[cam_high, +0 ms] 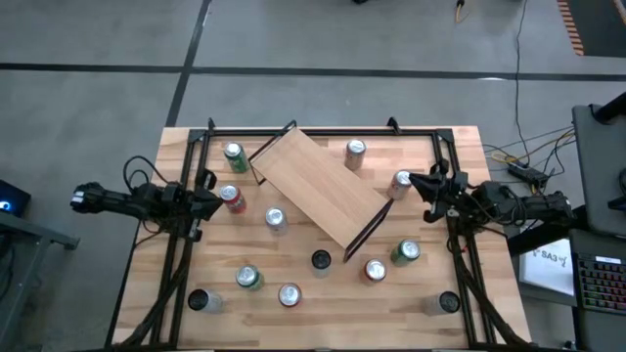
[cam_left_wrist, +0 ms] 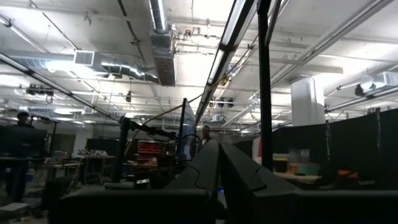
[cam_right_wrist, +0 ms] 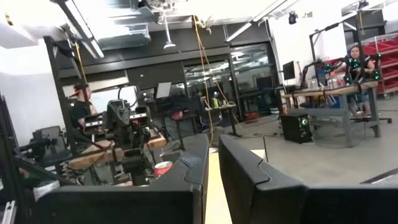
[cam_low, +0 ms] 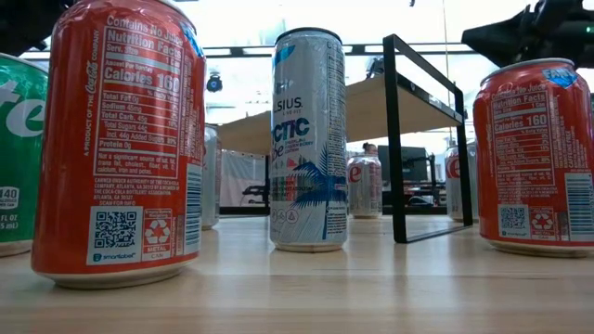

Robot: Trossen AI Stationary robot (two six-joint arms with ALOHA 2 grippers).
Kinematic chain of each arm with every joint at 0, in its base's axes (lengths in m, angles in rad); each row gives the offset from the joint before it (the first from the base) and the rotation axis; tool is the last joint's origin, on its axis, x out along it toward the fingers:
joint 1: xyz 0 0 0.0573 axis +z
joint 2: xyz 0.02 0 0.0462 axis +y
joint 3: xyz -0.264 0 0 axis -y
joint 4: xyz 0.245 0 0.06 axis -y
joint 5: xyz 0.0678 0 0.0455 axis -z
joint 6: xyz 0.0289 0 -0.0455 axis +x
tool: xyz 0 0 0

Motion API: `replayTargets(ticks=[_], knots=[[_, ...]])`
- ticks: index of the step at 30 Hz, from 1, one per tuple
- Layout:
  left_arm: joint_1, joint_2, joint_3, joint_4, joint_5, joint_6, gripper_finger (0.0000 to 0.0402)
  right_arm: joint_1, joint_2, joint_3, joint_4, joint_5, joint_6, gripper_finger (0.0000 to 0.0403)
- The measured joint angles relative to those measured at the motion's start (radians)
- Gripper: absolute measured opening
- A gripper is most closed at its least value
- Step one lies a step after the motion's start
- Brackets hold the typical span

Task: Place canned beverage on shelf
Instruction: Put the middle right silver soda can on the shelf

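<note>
The shelf (cam_high: 321,186) sits on the table (cam_high: 460,147) at centre, towards the far edge, turned askew: its long axis runs diagonally from the far-left corner region toward the near right. Its black end frames stand at the two short ends. Nothing rests on its board.

Cans stand upright and scattered around it. A green can (cam_high: 235,156) and a red can (cam_high: 233,199) are off its left end; a silver can (cam_high: 355,153) lies beyond its far side; a silver can (cam_high: 276,220) is just beside its near-left edge. A red can (cam_high: 375,271) and a green can (cam_high: 406,253) stand near its right end.

The left gripper (cam_high: 211,202) hovers at the table's left side, fingers closed together, empty. The right gripper (cam_high: 419,183) hovers at the right side near another can (cam_high: 400,182), fingers nearly together, holding nothing.
</note>
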Motion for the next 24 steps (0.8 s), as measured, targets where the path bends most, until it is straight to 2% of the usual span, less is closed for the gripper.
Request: replayTargets(ticks=[3,6,12,17,24], knots=[[0.000,0.000,0.000,0.009,-0.051,0.030,0.0000,0.000,0.060,0.048,-0.015,0.000,-0.020,0.0028],[0.000,-0.002,0.000,0.018,-0.148,0.036,0.0000,0.000,0.118,0.111,-0.091,0.011,-0.048,0.0028],[0.000,-0.003,0.000,0.020,-0.341,0.040,0.0000,0.000,0.229,0.252,-0.329,0.093,0.044,0.0028],[0.000,-0.004,0.000,0.028,-0.362,0.066,0.0000,0.000,0.311,0.372,-0.545,0.107,0.149,0.0028],[0.000,-0.004,0.000,0.040,-0.362,0.065,0.0000,0.000,0.392,0.495,-0.758,0.108,0.259,0.0028]])
